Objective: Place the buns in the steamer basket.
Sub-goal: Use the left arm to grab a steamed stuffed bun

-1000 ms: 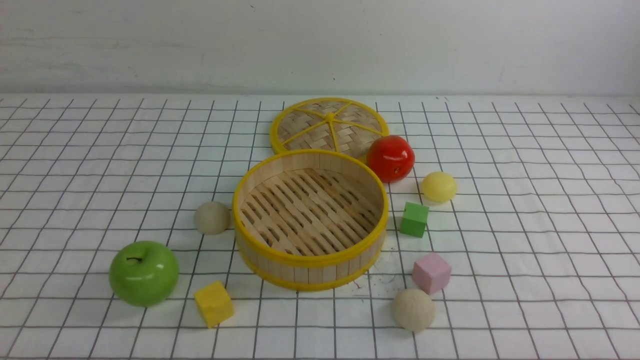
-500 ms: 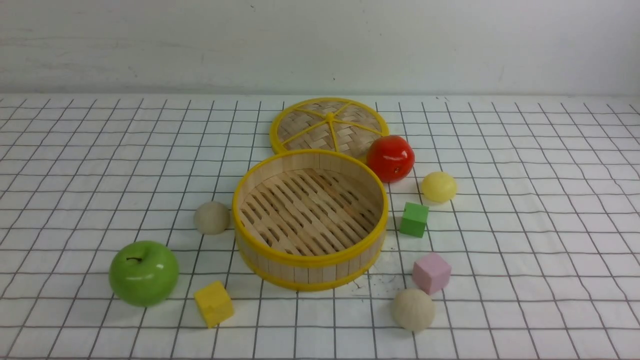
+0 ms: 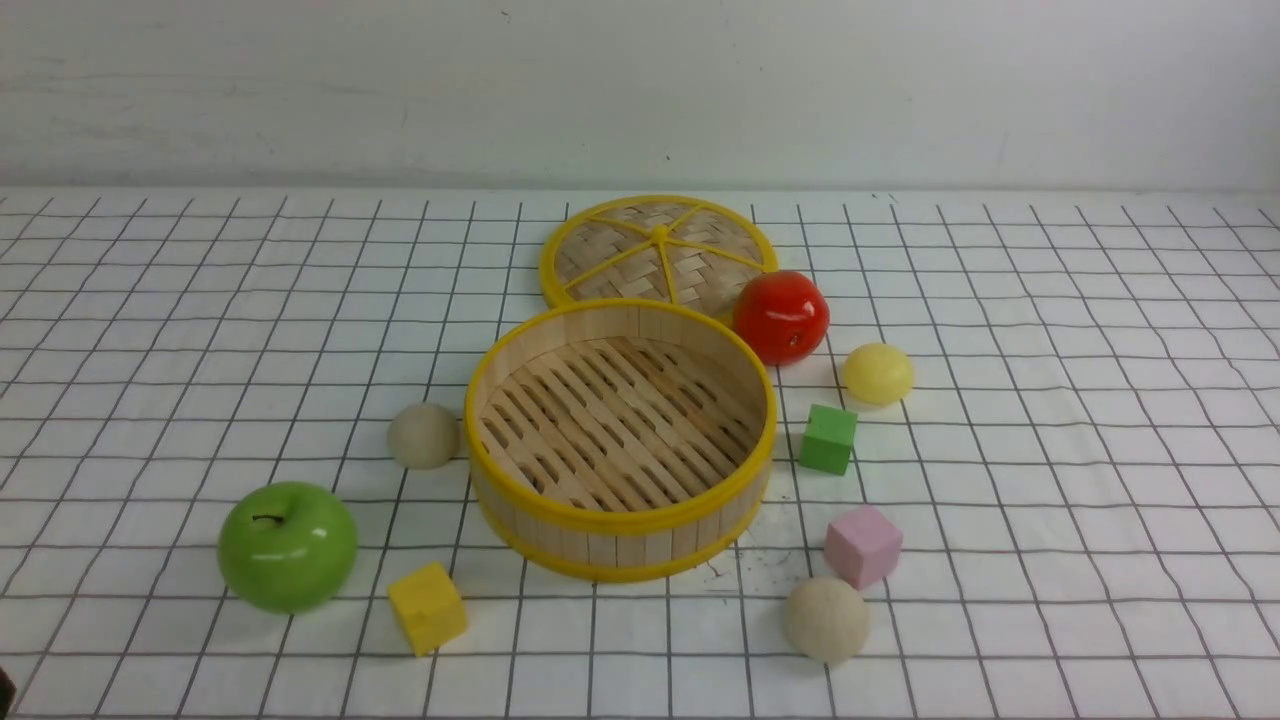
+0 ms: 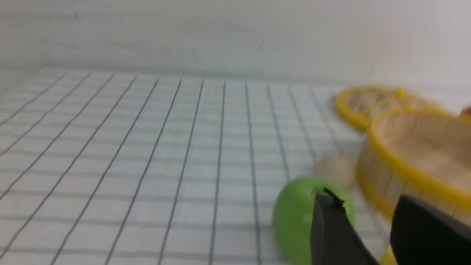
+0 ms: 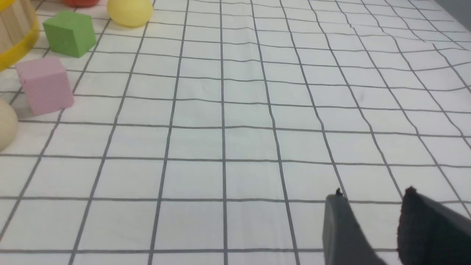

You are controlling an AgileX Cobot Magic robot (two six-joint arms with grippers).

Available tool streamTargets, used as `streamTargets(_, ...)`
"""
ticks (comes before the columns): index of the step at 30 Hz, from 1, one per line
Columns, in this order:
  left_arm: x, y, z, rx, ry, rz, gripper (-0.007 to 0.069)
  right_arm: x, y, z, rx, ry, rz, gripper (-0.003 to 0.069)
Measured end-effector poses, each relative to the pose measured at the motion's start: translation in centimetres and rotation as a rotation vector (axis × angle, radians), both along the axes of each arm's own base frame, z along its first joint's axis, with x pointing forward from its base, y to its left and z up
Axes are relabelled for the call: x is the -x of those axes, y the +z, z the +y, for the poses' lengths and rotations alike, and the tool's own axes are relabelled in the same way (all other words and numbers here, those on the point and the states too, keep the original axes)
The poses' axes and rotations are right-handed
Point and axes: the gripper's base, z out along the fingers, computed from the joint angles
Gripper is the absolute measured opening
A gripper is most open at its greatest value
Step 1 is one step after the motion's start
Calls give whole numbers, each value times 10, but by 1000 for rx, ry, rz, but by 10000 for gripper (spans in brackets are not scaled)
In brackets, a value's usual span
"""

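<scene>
The steamer basket (image 3: 620,515) stands empty at the table's middle. One beige bun (image 3: 424,435) rests by its left wall, another beige bun (image 3: 826,619) lies at its front right, and a pale yellow bun (image 3: 877,373) lies to its right. In the blurred left wrist view my left gripper (image 4: 364,198) is open and empty, with the beige bun (image 4: 336,169) and the basket (image 4: 415,162) beyond it. My right gripper (image 5: 373,195) is open over bare cloth, far from the yellow bun (image 5: 129,11) and the beige bun (image 5: 5,123).
A woven lid (image 3: 658,250) lies behind the basket, with a red apple (image 3: 781,316) beside it. A green apple (image 3: 288,545) and a yellow cube (image 3: 428,607) sit front left. A green cube (image 3: 829,438) and a pink cube (image 3: 863,545) sit right of the basket.
A dark sliver has come into the bottom left corner of the front view. Nothing on the table has moved.
</scene>
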Motion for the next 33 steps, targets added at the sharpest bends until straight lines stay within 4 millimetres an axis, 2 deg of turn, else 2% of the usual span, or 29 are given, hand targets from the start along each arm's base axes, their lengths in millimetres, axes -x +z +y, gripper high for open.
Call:
streamTargets(5, 6, 27, -2, 326, -87, -279, 238, 0, 0, 0, 0, 0, 0, 239)
streamTargets(6, 6, 27, -2, 332, -88, -278, 238, 0, 0, 0, 0, 0, 0, 239)
streamTargets(10, 16, 47, -2, 408, -159, -500, 238, 0, 0, 0, 0, 0, 0, 239)
streamTargets(13, 20, 61, -1, 415, -167, -533, 238, 0, 0, 0, 0, 0, 0, 239)
streamTargets(14, 28, 88, -1, 418, -175, -579, 238, 0, 0, 0, 0, 0, 0, 239)
streamTargets(17, 37, 136, 1, 426, -171, -588, 238, 0, 0, 0, 0, 0, 0, 239)
streamTargets(18, 37, 139, 1, 426, -169, -585, 238, 0, 0, 0, 0, 0, 0, 239)
streamTargets(19, 34, 165, 1, 432, -151, -519, 238, 0, 0, 0, 0, 0, 0, 239)
streamTargets(20, 33, 182, 2, 437, -134, -456, 238, 0, 0, 0, 0, 0, 0, 239)
streamTargets(22, 23, 201, 2, 443, -99, -313, 238, 0, 0, 0, 0, 0, 0, 239)
streamTargets(24, 9, 209, 1, 445, -59, -146, 238, 0, 0, 0, 0, 0, 0, 239)
streamTargets(25, 7, 210, 1, 446, -55, -127, 238, 0, 0, 0, 0, 0, 0, 239)
streamTargets(26, -8, 207, 0, 442, -19, 25, 238, 0, 0, 0, 0, 0, 0, 239)
streamTargets(29, -39, 196, -1, 421, 37, 240, 238, 0, 0, 0, 0, 0, 0, 239)
streamTargets(33, -64, 182, -2, 411, 69, 378, 238, 0, 0, 0, -1, 0, 0, 239)
